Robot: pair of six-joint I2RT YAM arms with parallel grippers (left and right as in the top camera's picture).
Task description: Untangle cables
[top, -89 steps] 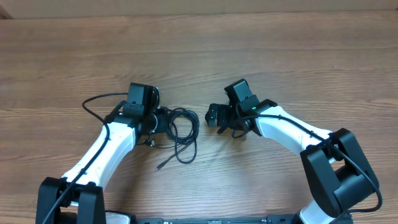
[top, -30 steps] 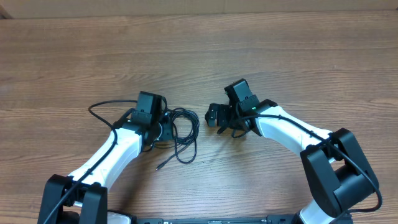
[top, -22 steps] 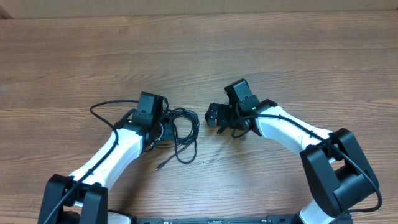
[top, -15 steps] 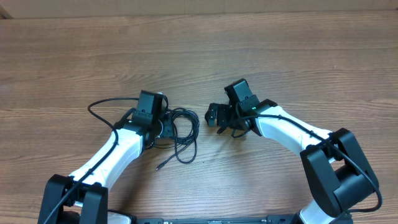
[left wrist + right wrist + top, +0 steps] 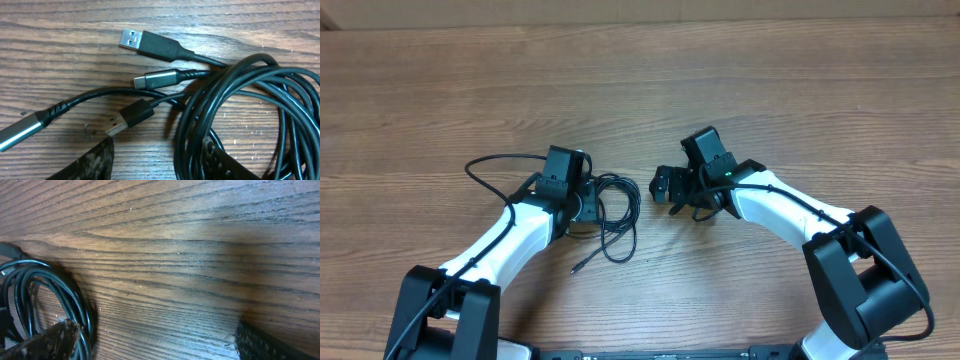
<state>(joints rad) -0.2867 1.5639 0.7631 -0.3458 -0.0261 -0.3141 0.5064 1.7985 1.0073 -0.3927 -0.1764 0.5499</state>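
Note:
The cables (image 5: 618, 218) lie as a tangled black coil on the wooden table between my two arms, with one loose end trailing toward the front. In the left wrist view the coil (image 5: 240, 115) fills the right side, and several plugs stick out to the left, among them a USB plug (image 5: 150, 44) and a silver-tipped plug (image 5: 159, 79). My left gripper (image 5: 586, 205) is low at the coil's left edge and open. Some coil strands lie between its fingers, against the right finger (image 5: 222, 161). My right gripper (image 5: 663, 186) is open and empty, just right of the coil (image 5: 47, 292).
The left arm's own thicker black wire (image 5: 490, 163) loops out to the left over the table. The wooden table (image 5: 770, 90) stretches to the back. The far table edge runs along the top of the overhead view.
My left gripper has moved down at the coil's left edge, and its arm wire loop has shifted. The right arm and the coil have not moved.

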